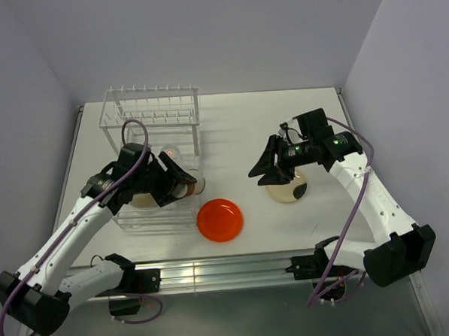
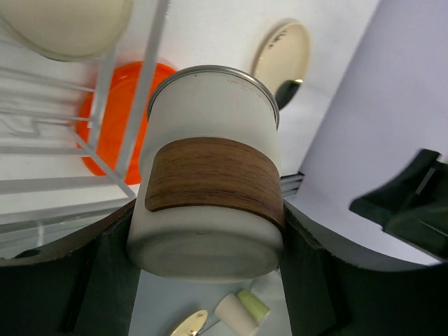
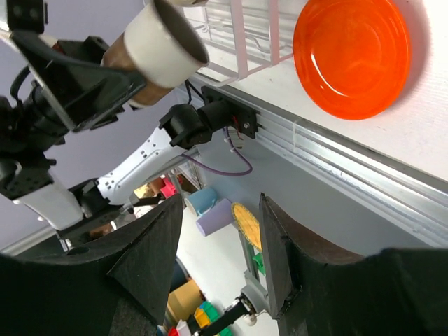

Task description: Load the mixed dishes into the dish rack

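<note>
Our left gripper clamps a white wood-banded cup at the white wire rack. Right gripper gapes empty; flat orange-red plate lies beside the rack.

The orange-red plate lies beside the dish rack, right fingers apart.

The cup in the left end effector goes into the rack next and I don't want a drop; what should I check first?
Cup gripped by left end effector: ok, between both fingers.
Cup inside dish rack outline: cannot tell, at its near right corner.
Bowl in rack clear of cup: ok, apart.
Right end effector out of the way: ok, open above cream plate.
Orange plate clear: ok, on table beside rack.
</note>
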Robot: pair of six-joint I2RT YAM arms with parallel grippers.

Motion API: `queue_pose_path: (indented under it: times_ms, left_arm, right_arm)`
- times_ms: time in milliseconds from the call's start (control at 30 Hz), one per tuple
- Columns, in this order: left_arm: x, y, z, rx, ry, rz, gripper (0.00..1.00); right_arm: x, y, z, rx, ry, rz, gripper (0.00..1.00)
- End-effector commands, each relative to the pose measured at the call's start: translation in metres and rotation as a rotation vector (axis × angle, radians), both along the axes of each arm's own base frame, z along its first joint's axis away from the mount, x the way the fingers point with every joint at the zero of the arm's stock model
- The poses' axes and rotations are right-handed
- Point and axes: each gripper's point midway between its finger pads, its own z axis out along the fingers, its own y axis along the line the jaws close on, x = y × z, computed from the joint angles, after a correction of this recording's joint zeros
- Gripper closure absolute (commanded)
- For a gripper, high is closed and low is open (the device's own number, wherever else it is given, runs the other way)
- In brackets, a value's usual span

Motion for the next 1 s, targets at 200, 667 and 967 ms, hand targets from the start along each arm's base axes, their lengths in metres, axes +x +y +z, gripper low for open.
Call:
queue_pose_path:
  times_ms: [200, 667, 967]
  left_arm:
    - [0.014, 0.01, -0.006, 0.141, 0.011, -0.032, 1.0]
    - [0.022, 0.03, -0.037, 0.254, 0.083, -0.014, 1.0]
    - [0.038, 0.043, -0.049, 0.285, 0.101, 0.009, 1.0]
  right_arm:
    - [-0.003, -0.004, 0.011, -0.007, -0.07, 0.01, 0.45]
    - [-0.003, -0.003, 0.007, -0.003, -0.06, 0.017, 0.46]
    - [-0.004, -0.004, 0.004, -0.007, -0.058, 0.016, 0.46]
